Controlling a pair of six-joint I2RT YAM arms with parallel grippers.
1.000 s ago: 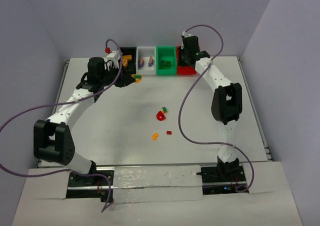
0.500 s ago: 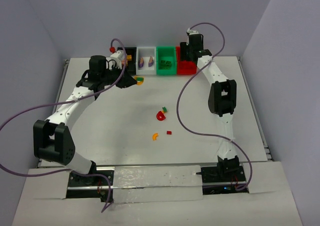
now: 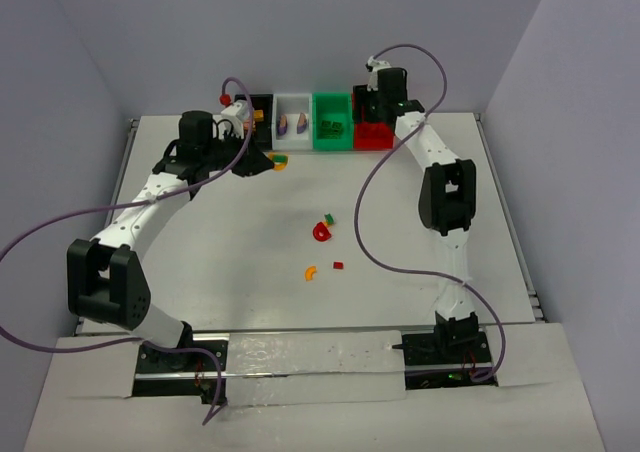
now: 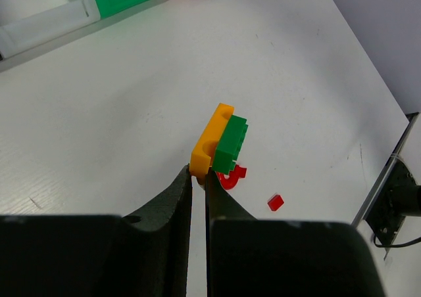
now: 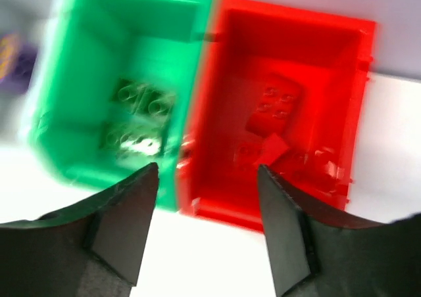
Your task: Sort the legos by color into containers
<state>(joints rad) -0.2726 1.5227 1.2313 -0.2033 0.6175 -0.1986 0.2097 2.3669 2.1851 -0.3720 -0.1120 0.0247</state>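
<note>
Lego stack (image 4: pixel 222 142), an orange brick with a green one clipped to its side, is pinched at the orange end by the left gripper (image 4: pixel 198 177). Long axis runs straight out from the tips, near the white bin (image 4: pixel 46 24). Right gripper (image 5: pixel 206 176) is spread and empty over the red bin (image 5: pixel 296 22), well apart from the stack. The stack probably needs splitting.

L arm (image 3: pixel 150 197) reaches fwd toward far edge of bench (image 3: pixel 200 272), left of centre. L tool (image 4: pixel 197 175) nearly closed, fingertips pinching orange-green lego stack (image 4: pixel 222 139). R arm (image 3: pixel 440 162) stretched to far edge, wrist angled down. R tool (image 5: pixel 207 171) jaws apart, not gripping.
</note>
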